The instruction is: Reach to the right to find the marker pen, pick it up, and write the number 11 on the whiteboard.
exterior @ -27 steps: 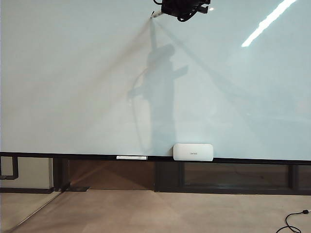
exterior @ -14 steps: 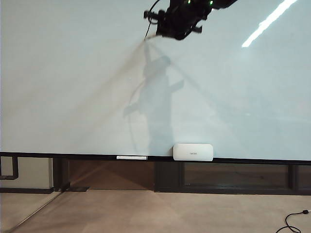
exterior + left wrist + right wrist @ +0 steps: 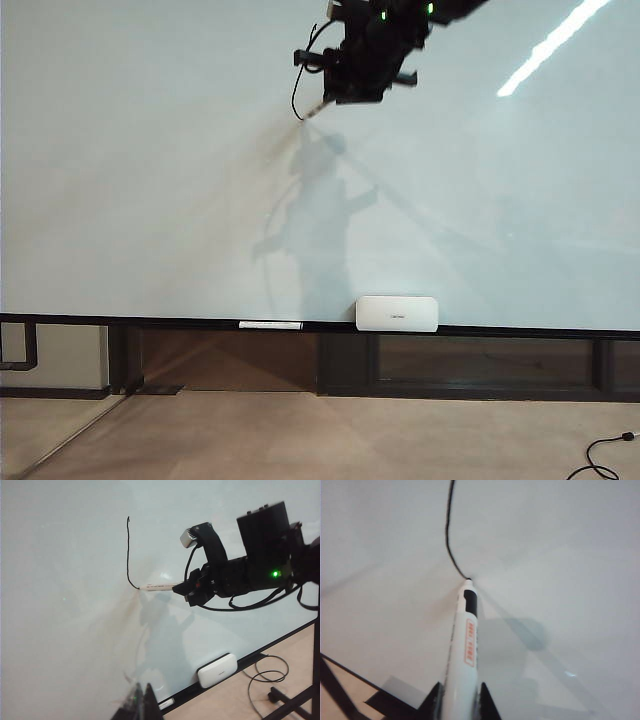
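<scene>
High on the whiteboard (image 3: 150, 180), right gripper (image 3: 186, 587) pinched the marker pen (image 3: 159, 586), first stroke (image 3: 128, 555) drawn, second pending; left gripper's jaws shut, empty.

We are looking across the whiteboard (image 3: 65, 605) at the right gripper (image 3: 181, 586), which is clamping the marker pen (image 3: 158, 586) and holding it roughly level. The pen's tip is touching the board at the lower, hooked end of 1 thin black stroke (image 3: 127, 550), which is running down the board from above. A green light (image 3: 274, 573) is glowing on the black arm behind. A white rounded box (image 3: 217, 670) is sitting on the board's black bottom rail (image 3: 270, 645), with a black cable (image 3: 265, 672) lying on the floor nearby. Of the left gripper (image 3: 140, 705) we are seeing only dark finger tips at the frame's edge.
</scene>
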You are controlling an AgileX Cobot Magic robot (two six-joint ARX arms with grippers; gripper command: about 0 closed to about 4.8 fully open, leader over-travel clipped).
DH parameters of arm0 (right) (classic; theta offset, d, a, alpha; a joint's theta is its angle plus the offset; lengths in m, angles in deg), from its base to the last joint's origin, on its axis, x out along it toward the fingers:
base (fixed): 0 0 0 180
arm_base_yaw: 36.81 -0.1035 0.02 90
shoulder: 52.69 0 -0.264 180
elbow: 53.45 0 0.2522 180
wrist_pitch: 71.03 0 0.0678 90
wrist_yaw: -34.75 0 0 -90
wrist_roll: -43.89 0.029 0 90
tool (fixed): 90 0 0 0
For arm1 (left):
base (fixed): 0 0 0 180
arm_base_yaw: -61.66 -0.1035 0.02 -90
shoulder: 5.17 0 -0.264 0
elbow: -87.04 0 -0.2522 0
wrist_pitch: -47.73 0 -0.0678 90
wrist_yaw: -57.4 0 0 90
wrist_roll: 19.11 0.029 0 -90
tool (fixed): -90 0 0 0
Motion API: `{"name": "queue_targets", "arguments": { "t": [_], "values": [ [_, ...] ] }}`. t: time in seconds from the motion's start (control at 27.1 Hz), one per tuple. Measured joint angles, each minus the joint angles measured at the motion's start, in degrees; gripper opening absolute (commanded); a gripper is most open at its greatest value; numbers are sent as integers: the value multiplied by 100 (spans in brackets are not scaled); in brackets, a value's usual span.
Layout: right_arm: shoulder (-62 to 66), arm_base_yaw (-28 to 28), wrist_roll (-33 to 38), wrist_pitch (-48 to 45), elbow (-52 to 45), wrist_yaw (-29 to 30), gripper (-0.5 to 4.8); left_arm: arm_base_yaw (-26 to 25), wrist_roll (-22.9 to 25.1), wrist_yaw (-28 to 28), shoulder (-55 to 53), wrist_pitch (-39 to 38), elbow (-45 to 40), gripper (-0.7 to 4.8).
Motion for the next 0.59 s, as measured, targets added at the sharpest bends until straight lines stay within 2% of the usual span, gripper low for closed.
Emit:
{"name": "queue_targets", "arguments": {
  "t": [0.11,0.26,0.48,0.59],
  "values": [
    [-374,-151,-201,140,-7,-83,-3,0,-162,-385,0,-2,0,-6],
    [-815,-273,-273,-48,63,-74,-3,2,-332,-553,-2,0,0,-6],
    [-1021,-142,-472,254,42,-444,-3,4,-483,-787,0,0,0,-6],
    [-1027,-105,-540,435,28,-544,-3,0,-546,-1078,-2,0,0,-6]
  ]
}}
